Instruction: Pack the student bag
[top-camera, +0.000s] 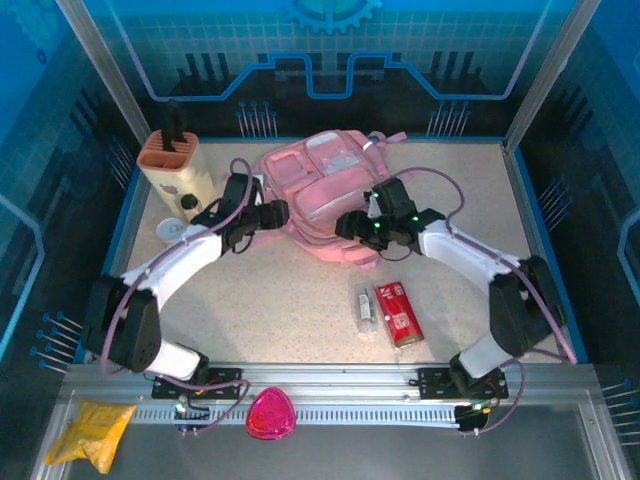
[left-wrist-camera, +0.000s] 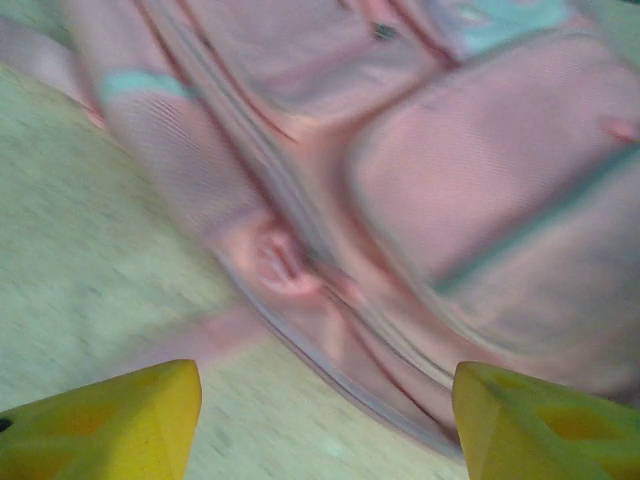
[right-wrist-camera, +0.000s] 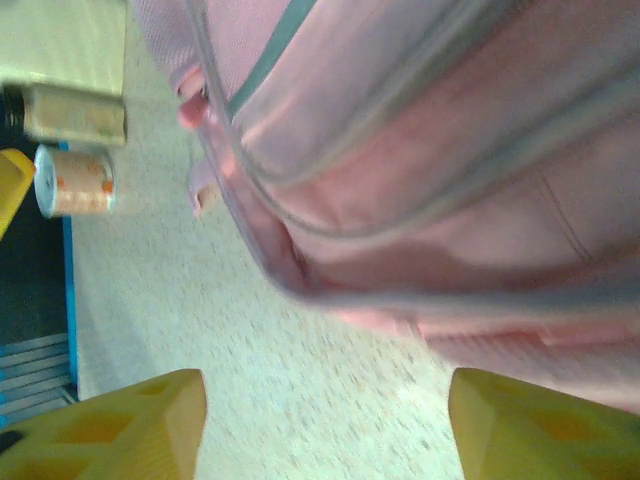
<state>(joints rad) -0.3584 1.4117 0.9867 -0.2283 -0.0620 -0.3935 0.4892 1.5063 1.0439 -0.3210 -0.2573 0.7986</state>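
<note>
The student bag (top-camera: 318, 190), a soft pink backpack with front pockets, lies flat in the middle of the table. My left gripper (top-camera: 278, 213) sits at its left edge and my right gripper (top-camera: 347, 226) at its near right edge. In the left wrist view the yellow fingers (left-wrist-camera: 110, 420) stand wide apart over bare table, just short of the bag's zipped seam (left-wrist-camera: 300, 270); the left gripper (left-wrist-camera: 325, 425) is open and holds nothing. The right gripper (right-wrist-camera: 325, 425) is also open, its fingers (right-wrist-camera: 540, 420) apart just short of the bag's lower edge (right-wrist-camera: 450, 250).
A red box (top-camera: 398, 312) and a small clear bottle (top-camera: 365, 308) lie near the front right. A beige pen holder (top-camera: 178, 165) and a white round item (top-camera: 172, 229) stand at the back left. A yellow pouch (top-camera: 90, 432) and a pink item (top-camera: 270, 415) rest on the front ledge.
</note>
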